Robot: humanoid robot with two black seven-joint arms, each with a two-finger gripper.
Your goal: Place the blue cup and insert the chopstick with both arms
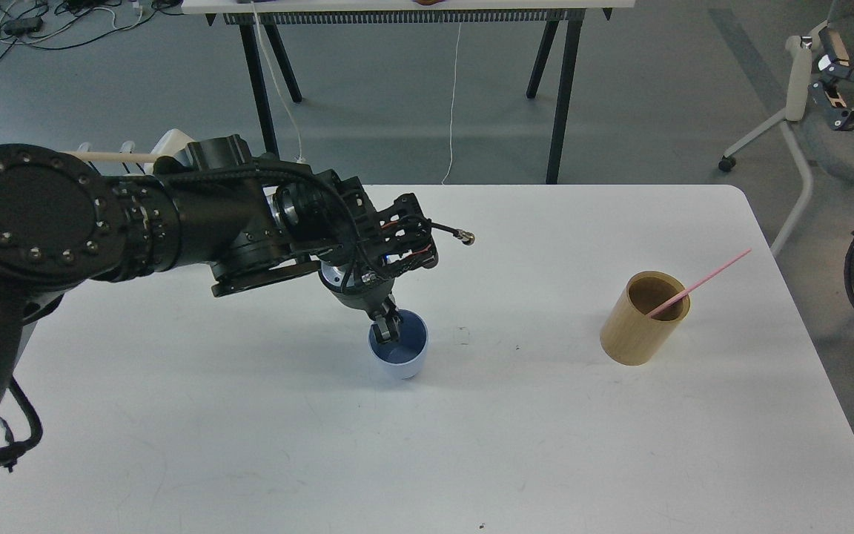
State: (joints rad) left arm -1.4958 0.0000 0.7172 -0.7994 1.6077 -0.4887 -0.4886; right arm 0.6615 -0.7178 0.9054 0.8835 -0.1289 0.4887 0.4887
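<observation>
Left tool (387,328) apparently pinching blue cup (399,353) rim, mid-table (249,415); right tool (838,93) spread, off-table.

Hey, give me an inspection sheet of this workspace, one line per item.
Surface: white table, a few small dark specks.
Job's things: blue cup upright mid-table; pink chopstick leaning in the wooden holder at right.
Clutter: rack at back left, partly hidden behind the left arm.
Grippers: left gripper jaws at the cup's rim, one inside, apparently clamped on it; right gripper raised off-table, open.
Cables: wires along the left arm; white cord hanging from the far table.
Surroundings: grey floor, chair at right.
</observation>
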